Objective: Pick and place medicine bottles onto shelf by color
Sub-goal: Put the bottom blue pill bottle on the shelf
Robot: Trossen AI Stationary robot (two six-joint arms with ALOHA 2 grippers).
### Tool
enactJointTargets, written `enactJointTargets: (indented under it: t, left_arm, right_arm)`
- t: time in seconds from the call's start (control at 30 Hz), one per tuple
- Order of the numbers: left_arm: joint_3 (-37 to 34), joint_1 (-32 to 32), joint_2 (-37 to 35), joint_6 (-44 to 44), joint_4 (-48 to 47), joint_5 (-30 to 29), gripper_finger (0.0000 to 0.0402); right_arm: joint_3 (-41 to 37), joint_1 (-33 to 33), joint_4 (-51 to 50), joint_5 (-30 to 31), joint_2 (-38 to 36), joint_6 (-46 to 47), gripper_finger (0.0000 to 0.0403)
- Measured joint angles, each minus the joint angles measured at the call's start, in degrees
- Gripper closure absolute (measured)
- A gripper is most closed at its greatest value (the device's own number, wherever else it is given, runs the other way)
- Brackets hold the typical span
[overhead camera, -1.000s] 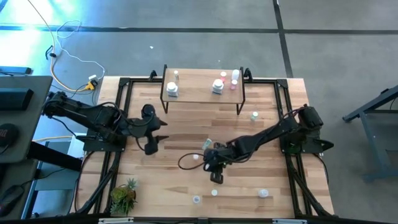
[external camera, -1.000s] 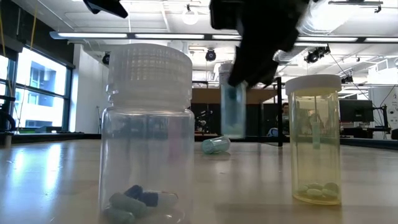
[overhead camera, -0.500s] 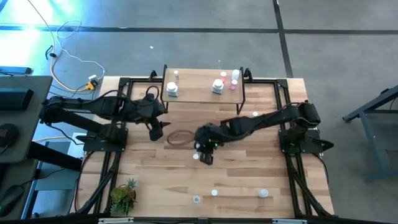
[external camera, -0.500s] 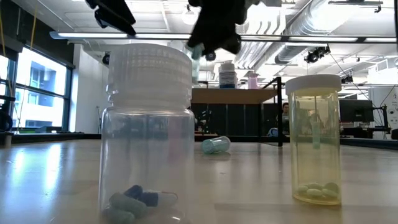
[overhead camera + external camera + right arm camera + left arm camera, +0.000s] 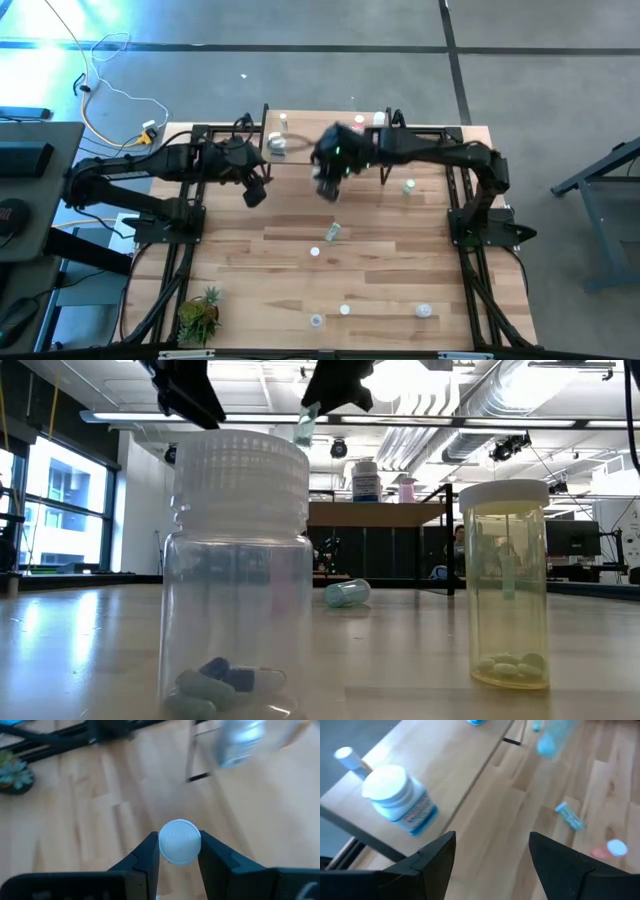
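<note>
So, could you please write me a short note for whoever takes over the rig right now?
Right hand: shut on a white-capped bottle, raised over the front edge of the shelf.
Left hand: open and empty, by the shelf's left end.
Done: a white-capped labelled bottle and a thin vial stand at the shelf's left end; more bottles stand toward its right end.
Left: set down the held bottle. On the tabletop remain a tipped vial, a bottle near the shelf's right legs, and about four small ones toward the front, including a clear bottle with blue capsules and a yellowish bottle.
</note>
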Motion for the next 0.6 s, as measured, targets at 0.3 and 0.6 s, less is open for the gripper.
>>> enactJointTargets:
  t: [0.3, 0.6]
  left_arm:
    - [0.00, 3.82, -0.01, 0.00, 0.02, -0.02, 0.0158]
    - [0.00, 4.80, -0.01, -0.02, 0.27, -0.31, 0.0158]
  right_arm:
    - [5.93, -10.85, -2.95, -0.04, 0.00, -8.03, 0.0308]
    - [5.99, -20.78, -2.35, -0.57, 0.00, -10.56, 0.0308]
